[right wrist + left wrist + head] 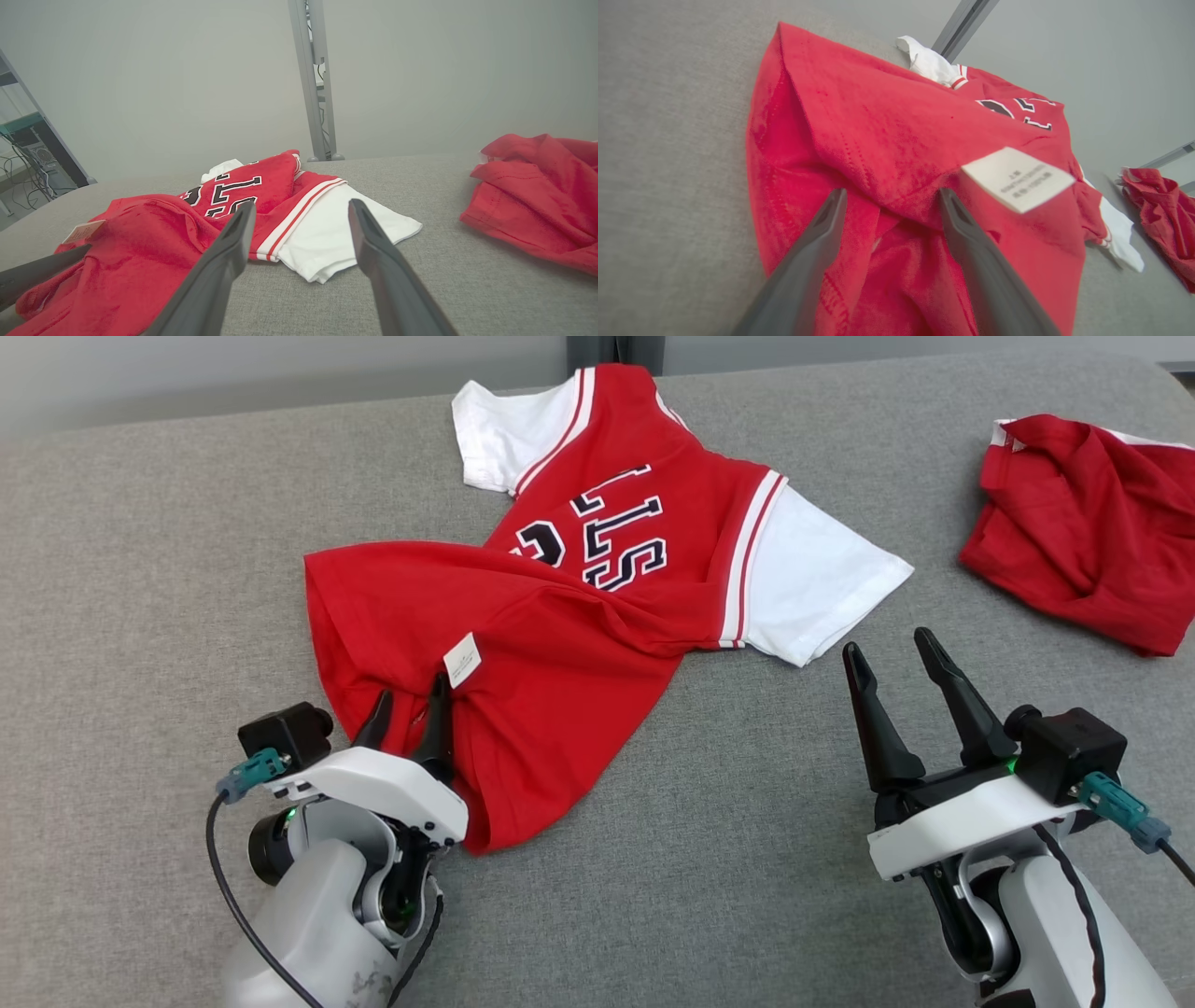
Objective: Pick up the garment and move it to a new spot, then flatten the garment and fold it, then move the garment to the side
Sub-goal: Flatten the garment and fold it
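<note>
Head view showed the garment (pixel 579 616), a red top with white sleeves, lying partly rumpled at the middle of the grey padded surface (pixel 140 569), collar toward 12 o'clock and hem toward 7 o'clock. The left gripper (pixel 408 714) sat at the hem's 7 o'clock edge, fingers spread, tips resting on bunched red fabric just below a white label (pixel 461 660). In the left wrist view that gripper (pixel 892 196) straddled a raised fold, its fingers apart, the label (pixel 1017 179) just off one tip.

The right gripper (pixel 887 642) hovered at the garment's 4 o'clock, fingers spread and holding nothing, near the white sleeve (pixel 812 579) but apart from it. A crumpled red cloth (pixel 1083 523) lay at 2 o'clock, well apart. Bare surface stretched at 9 o'clock and 6 o'clock of the garment; the surface's far edge ran close behind the collar.
</note>
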